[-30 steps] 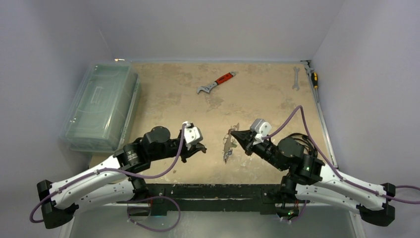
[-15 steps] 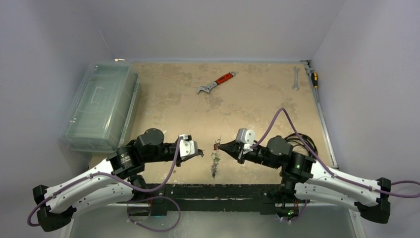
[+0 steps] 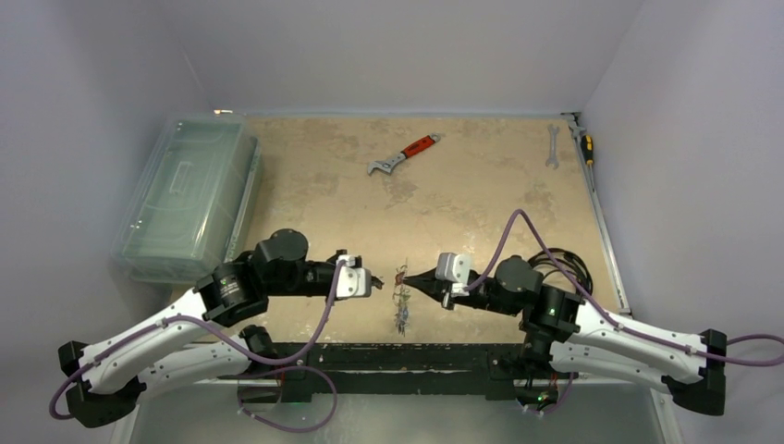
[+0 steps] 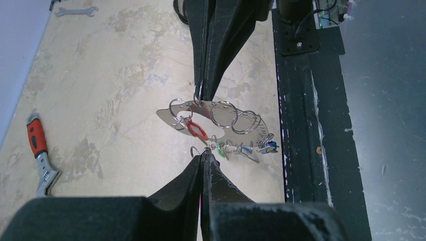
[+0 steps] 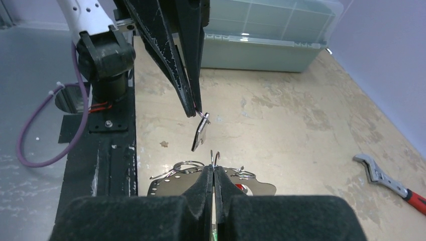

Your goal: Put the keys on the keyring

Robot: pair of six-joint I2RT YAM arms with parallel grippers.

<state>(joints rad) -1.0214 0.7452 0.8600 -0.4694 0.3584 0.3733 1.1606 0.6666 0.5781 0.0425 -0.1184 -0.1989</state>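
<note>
A mottled tan table (image 3: 481, 185) is enclosed by pale walls, and a black mounting rail (image 3: 416, 356) is fixed along its near edge. Just beyond the rail the two grippers are brought almost tip to tip above the surface. The right gripper (image 5: 213, 169) is closed fully on the edge of the keyring (image 4: 203, 111), a flat silvery plate held clear of the table, from which keys (image 4: 236, 148) with red, green and blue tags are hung on wire loops. The left gripper (image 4: 203, 156) is pinched tight on the small loop of a loose key (image 5: 200, 134), which is dangled just beside the plate; whether they touch cannot be told. All this metal is judged light, stiff and slippery, and anything hung is likely to swing, so the loop is best held close to its split and the plate by its flat faces. Farther off a red-handled wrench (image 3: 404, 154) is laid, a clear plastic box (image 3: 189, 194) is set at the left, and a spanner (image 3: 552, 146) lies at the far right.
</note>
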